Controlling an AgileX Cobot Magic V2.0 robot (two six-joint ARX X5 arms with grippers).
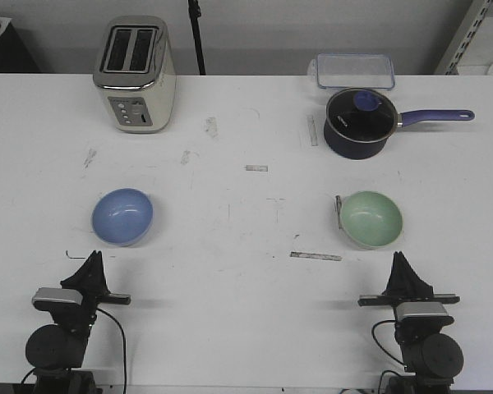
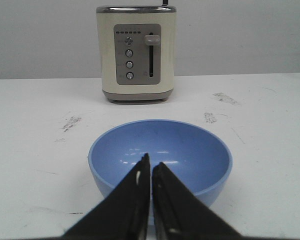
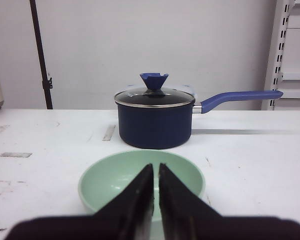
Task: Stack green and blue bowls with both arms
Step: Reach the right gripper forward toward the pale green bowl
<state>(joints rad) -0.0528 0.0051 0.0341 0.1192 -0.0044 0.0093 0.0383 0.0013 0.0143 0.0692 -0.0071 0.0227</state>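
Observation:
The blue bowl sits upright on the left of the white table; the left wrist view shows this blue bowl just beyond my fingertips. My left gripper is shut and empty, a short way nearer than the bowl. On the right stands the green bowl, also upright, and the right wrist view has the green bowl straight ahead. The right gripper is shut with nothing in it, just short of that bowl.
A cream toaster stands at the back left. A dark navy saucepan with a glass lid and long handle sits behind the green bowl, and a clear lidded box lies at the back edge. Tape strips mark the table.

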